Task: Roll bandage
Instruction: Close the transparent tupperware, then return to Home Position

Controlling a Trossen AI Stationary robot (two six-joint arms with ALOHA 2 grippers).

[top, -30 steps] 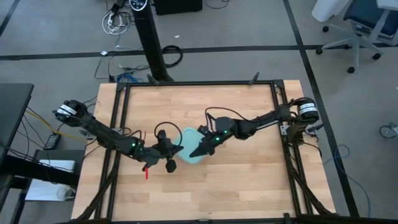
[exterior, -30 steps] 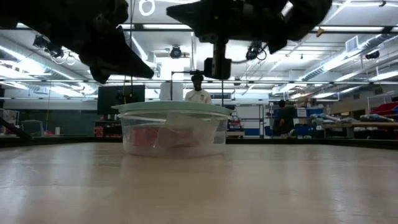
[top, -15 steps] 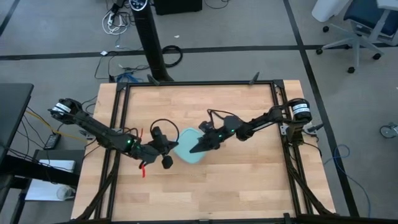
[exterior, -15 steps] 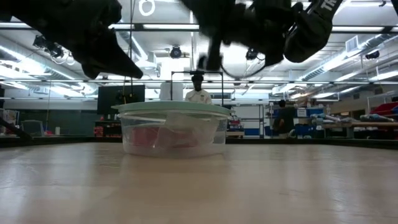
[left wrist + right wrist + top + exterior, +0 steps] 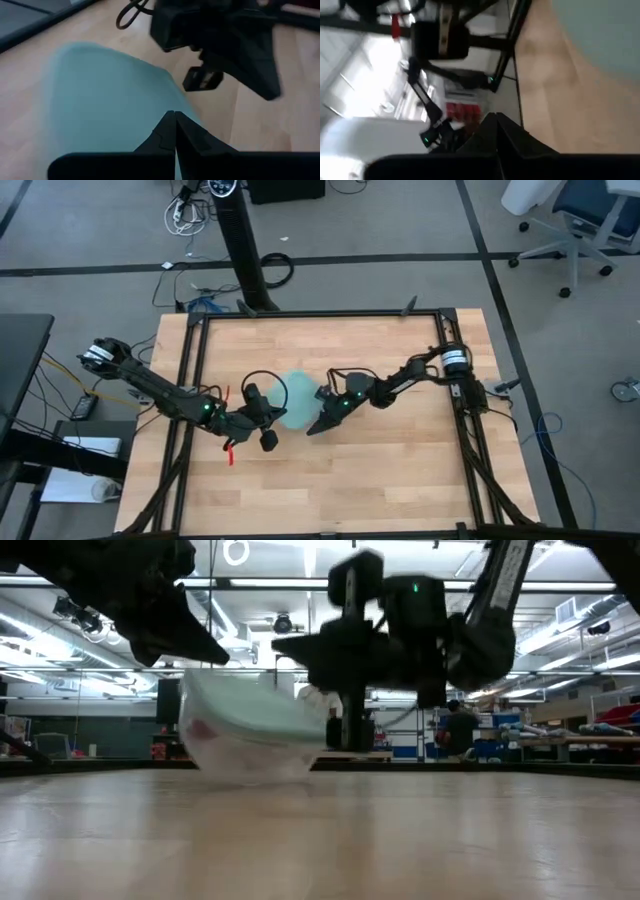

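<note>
The light-blue square container [image 5: 294, 397] sits at the table's middle and looks blurred and tipped in the low view [image 5: 255, 730]. A reddish shape behind its clear wall [image 5: 204, 729] may be the bandage; I see no other bandage. My left gripper [image 5: 272, 418] is shut at the container's near left side, its tips over the lid [image 5: 174, 118]. My right gripper [image 5: 317, 426] is shut and well above the table by the container's near right corner, and it also shows in the low view [image 5: 347, 732]. My left gripper has its shut fingertips over the lid's near edge [image 5: 150, 107]; I cannot tell whether they touch it. My right gripper stands with shut fingers pointing nearly sideways beside the container's right wall [image 5: 322, 740]; I cannot tell whether it touches the wall.
A black frame [image 5: 190, 380] borders the wooden table on the left, far and right sides. Bare wood [image 5: 390, 470] lies toward the near right. A person stands in the room beyond the table [image 5: 460, 725].
The container has slid toward the table's far edge and a little to the left, and it now sits tipped, its left side higher. My right gripper has come down from above the lid but is still well above the table beside the container's right side. My left gripper has stayed about where it was.
</note>
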